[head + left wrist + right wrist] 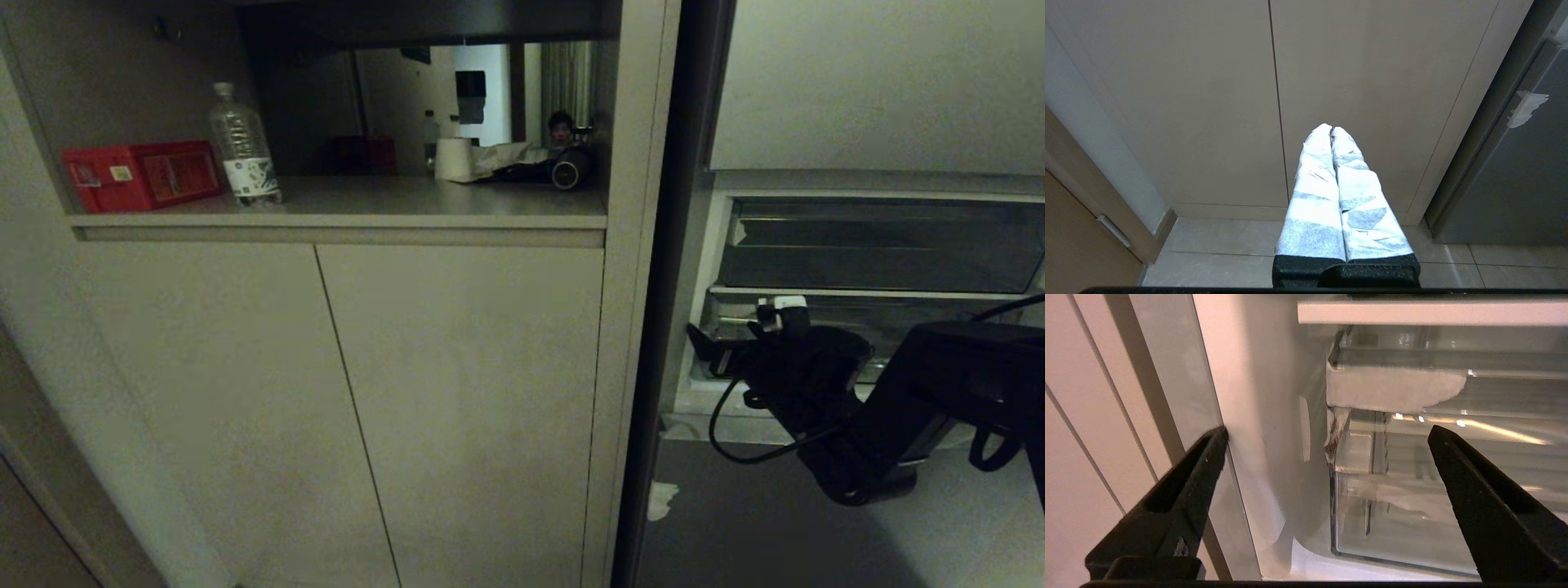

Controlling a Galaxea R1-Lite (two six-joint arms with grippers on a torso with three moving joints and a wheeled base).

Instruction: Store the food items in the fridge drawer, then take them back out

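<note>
Right wrist view has the right gripper [1327, 433] with its black fingers spread wide, nothing between them, pointed at the front corner of the wide transparent plastic fridge drawer [1412, 506] with a white tape scrap [1392, 390] on its rim. My guess is it's lining up on the drawer front to pull it out, so I'd centre the jaws on the front lip, away from the white fridge side wall [1257, 416]. Food items aren't visible in any view.

Head view only gives the dark arm in front of the fridge, plus a grey cabinet shelf [343, 214] with a clear water bottle [242, 147] and red box [140, 174]. Left gripper [1332, 130], white-wrapped fingers pressed together, shows only in its own view, pointing at beige cabinet doors [1208, 102].
</note>
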